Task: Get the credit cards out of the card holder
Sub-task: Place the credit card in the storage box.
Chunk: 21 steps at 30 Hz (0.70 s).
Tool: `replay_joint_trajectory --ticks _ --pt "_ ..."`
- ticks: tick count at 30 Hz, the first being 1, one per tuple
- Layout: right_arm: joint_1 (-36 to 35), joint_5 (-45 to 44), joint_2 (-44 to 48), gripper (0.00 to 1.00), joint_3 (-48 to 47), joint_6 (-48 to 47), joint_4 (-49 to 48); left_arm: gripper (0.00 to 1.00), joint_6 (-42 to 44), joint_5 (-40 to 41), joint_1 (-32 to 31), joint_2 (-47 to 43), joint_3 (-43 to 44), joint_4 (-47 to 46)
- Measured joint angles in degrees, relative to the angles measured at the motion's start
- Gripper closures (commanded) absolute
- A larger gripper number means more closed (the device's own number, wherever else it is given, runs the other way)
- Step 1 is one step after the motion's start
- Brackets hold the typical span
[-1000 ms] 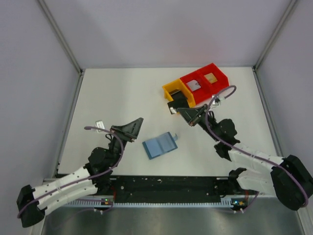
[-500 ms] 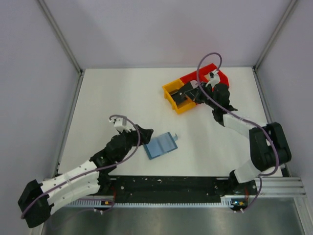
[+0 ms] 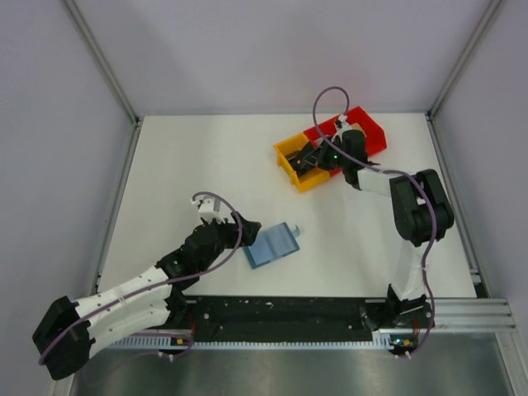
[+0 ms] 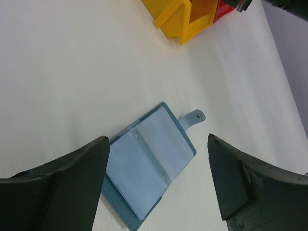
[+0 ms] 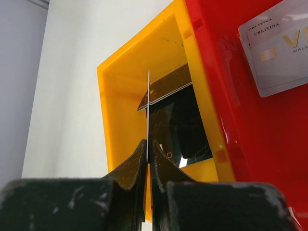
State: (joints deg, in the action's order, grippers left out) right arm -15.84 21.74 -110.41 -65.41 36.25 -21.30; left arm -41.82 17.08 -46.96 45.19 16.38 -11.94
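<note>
My right end effector (image 5: 148,144) pinches a thin card (image 5: 148,106) over the yellow bin (image 5: 120,96), mid frame. Dark cards lie in it, and pale cards lie in the red bins (image 5: 226,96). My left end effector (image 4: 157,140) is wide open and empty over the open card holder (image 4: 147,166), low middle. Its pockets look empty.

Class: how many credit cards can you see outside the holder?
6. One thin card stands edge-on in the right pincer over the yellow bin; two dark cards lie inside that bin; two pale cards lie in the near red bin and a tan one in the far red bin. More may be hidden.
</note>
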Motion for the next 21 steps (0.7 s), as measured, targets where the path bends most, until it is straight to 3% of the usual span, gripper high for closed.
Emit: replay_joint_trajectory --ticks 7,17,21 --pt "-0.7 1.1 -2.7 1.00 -1.8 0.3 1.4 0.14 0.0 -1.4 0.4 0.5 0.0 0.1" --pt "-1.6 -0.1 -2.2 0.73 -1.8 -1.3 8.4 0.16 -1.2 -3.2 0.7 0.7 0.3 2.4" --pt "-1.6 -3.4 1.4 0.67 -1.7 -4.0 14.3 0.16 -2.1 -4.5 0.7 0.0 0.8 4.0"
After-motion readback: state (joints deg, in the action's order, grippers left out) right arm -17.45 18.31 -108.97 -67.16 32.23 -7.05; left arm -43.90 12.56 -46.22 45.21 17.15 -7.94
